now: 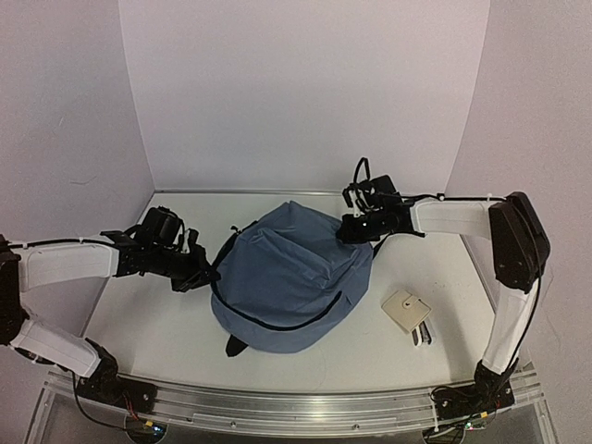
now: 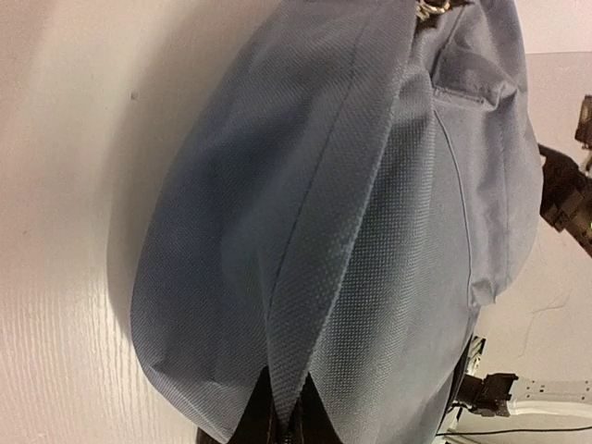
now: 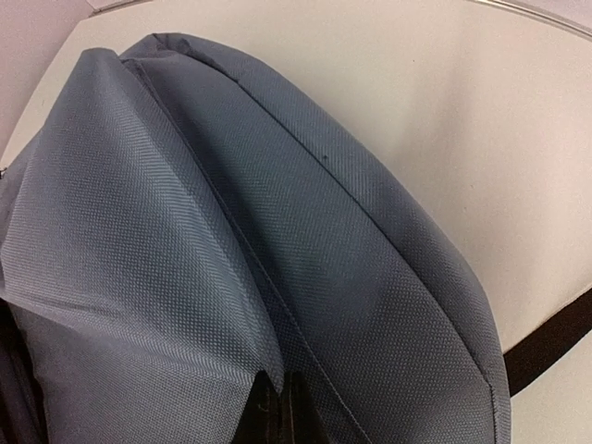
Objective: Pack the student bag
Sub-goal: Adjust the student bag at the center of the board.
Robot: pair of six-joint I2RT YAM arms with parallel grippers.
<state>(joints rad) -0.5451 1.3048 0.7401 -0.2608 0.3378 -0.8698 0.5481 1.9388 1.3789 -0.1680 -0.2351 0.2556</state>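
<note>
The student bag [image 1: 289,282], a slate-blue backpack with a dark zipper line, lies in the middle of the table. My left gripper [image 1: 205,270] is shut on a fold of the bag's fabric at its left edge; the pinched fold [image 2: 305,370] fills the left wrist view. My right gripper [image 1: 356,231] is shut on a fold at the bag's upper right edge, and that fold [image 3: 277,370] shows in the right wrist view. The bag bulges between the two grips. A black strap [image 3: 550,351] runs out at the right.
A small beige wallet-like case [image 1: 405,310] lies on the table right of the bag, with a dark and white item [image 1: 422,335] sticking out beneath it. White walls enclose the table.
</note>
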